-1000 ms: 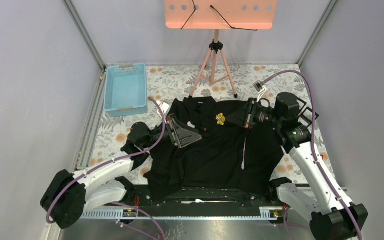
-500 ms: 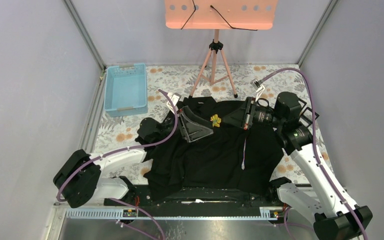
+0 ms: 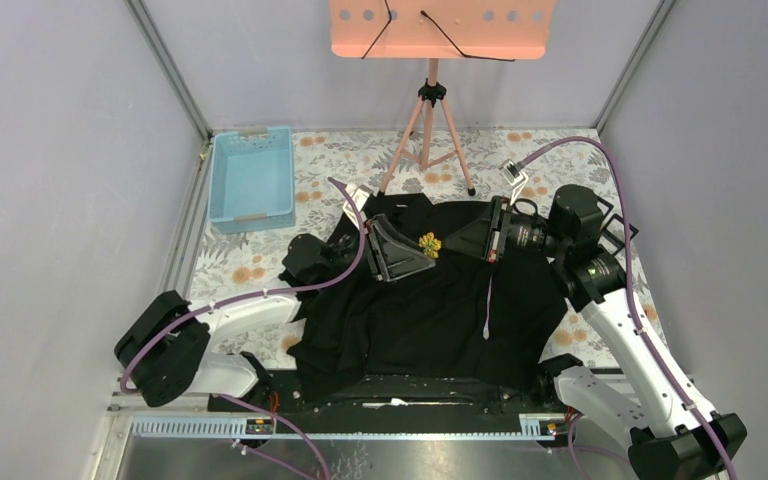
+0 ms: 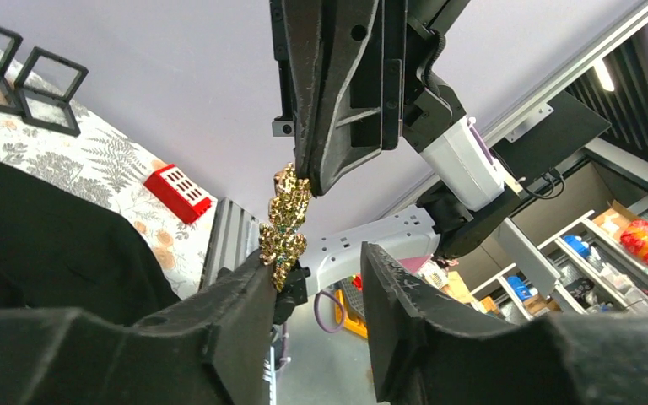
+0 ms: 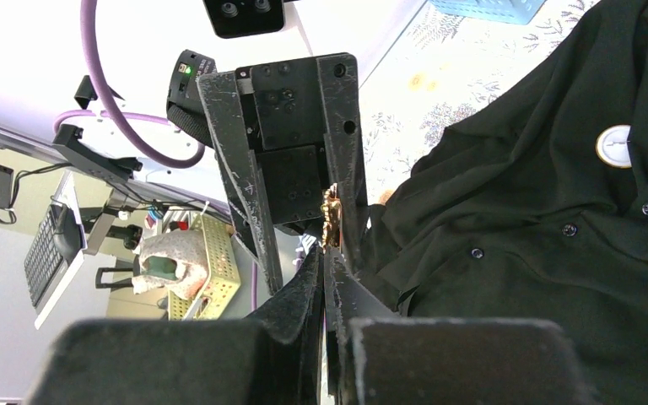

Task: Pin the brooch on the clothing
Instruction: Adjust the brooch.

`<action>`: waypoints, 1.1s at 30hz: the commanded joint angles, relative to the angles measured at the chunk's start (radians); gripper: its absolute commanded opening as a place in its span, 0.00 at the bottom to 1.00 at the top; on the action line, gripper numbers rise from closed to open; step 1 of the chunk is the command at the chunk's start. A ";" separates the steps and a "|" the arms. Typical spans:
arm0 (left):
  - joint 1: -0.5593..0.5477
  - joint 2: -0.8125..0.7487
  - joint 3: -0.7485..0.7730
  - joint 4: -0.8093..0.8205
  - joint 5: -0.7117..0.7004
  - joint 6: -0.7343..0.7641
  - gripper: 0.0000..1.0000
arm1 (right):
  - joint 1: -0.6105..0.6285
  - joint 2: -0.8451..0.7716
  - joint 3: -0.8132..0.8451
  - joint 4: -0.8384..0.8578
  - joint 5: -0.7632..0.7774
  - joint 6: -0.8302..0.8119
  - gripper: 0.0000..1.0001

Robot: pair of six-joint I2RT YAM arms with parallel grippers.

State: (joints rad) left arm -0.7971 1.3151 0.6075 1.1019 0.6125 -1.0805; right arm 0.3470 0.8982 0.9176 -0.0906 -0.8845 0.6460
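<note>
The right gripper (image 4: pixel 308 179) was clamped on the gold brooch (image 4: pixel 285 226) above the shirt (image 3: pixel 430 310). The left gripper (image 4: pixel 316 263) gaped open, with the brooch beside one finger.

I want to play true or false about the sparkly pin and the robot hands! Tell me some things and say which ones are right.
1. The right gripper is pinching the gold brooch. True.
2. The left gripper is squeezed shut. False: its fingers stand apart, with the brooch close by one of them.
3. The brooch is lying flat on the black shirt. False: it is held up in the air over the shirt, between the two grippers.
4. The black shirt is spread out on a flowery table. True.
</note>
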 commanded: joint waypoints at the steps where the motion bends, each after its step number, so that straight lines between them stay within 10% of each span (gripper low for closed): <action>1: -0.007 0.007 0.045 0.090 0.023 0.005 0.36 | 0.009 -0.016 0.027 0.035 -0.030 0.009 0.00; 8: -0.014 0.006 0.029 0.082 0.024 0.008 0.04 | 0.009 -0.021 0.015 0.026 -0.021 0.002 0.00; 13: -0.015 -0.022 0.018 0.020 0.021 0.050 0.00 | 0.009 -0.026 0.020 -0.021 0.001 -0.029 0.00; 17: -0.016 -0.103 0.040 -0.238 0.004 0.220 0.00 | 0.009 -0.051 0.046 -0.133 0.075 -0.103 0.38; 24: -0.154 -0.239 0.258 -1.161 -0.521 0.883 0.00 | 0.009 -0.112 -0.021 -0.091 0.196 -0.013 0.58; 33: -0.355 -0.182 0.412 -1.416 -0.980 1.203 0.00 | 0.022 -0.180 -0.103 -0.108 0.311 0.148 0.64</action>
State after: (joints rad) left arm -1.0718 1.0943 0.9234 -0.1501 -0.0978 -0.1062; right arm 0.3546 0.7479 0.8295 -0.2005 -0.6437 0.7109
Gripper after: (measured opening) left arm 0.025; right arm 0.644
